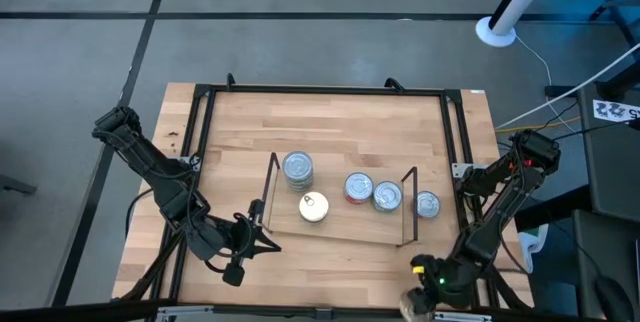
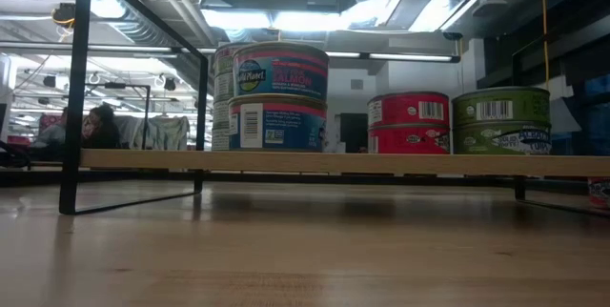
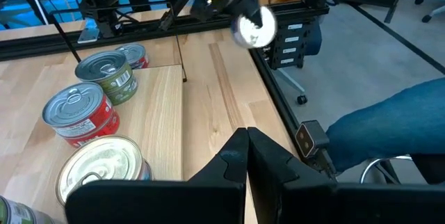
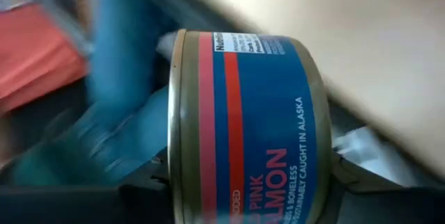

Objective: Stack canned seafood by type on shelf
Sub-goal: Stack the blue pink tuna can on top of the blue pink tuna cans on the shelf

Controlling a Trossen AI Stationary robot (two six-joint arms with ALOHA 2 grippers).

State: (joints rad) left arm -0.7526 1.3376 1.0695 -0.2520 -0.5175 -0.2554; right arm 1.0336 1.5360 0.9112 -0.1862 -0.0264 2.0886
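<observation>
Salmon tin held off the near right corner, shelf away to the left arm's side

Salmon tin [image 4: 243, 126] sat clamped between the right gripper's [image 1: 428, 280] fingers, its round faces pressed by the pads and its blue-and-red label band turned to the wrist camera, so the tin's flat axis ran across the jaws, not upright; in the high view that gripper hung at the table's near edge, just past the right end of the shelf [image 1: 345, 224] and well short of the board itself. The matching stack of salmon tins [image 1: 298, 170] stood at the shelf's left end, with a stack of silver-topped tins [image 1: 314, 206] just behind it; a stack of red-labelled tins [image 1: 359, 188] and a stack of green-labelled tins [image 1: 387, 196] stood side by side nearer the right end; one more tin [image 1: 427, 203] stood on the tabletop outside the right wire upright [image 1: 410, 202]. From the held tin, then, the salmon stack lay toward the far left, beyond the red and green tins and that upright; my judgement was that the coming move turned on carrying the tin over those and tipping it flat before setting it down. The left gripper [image 1: 234, 258] waited near the shelf's left end with its fingers pressed together on nothing, nearer the salmon stack than the right one, but idle.
</observation>
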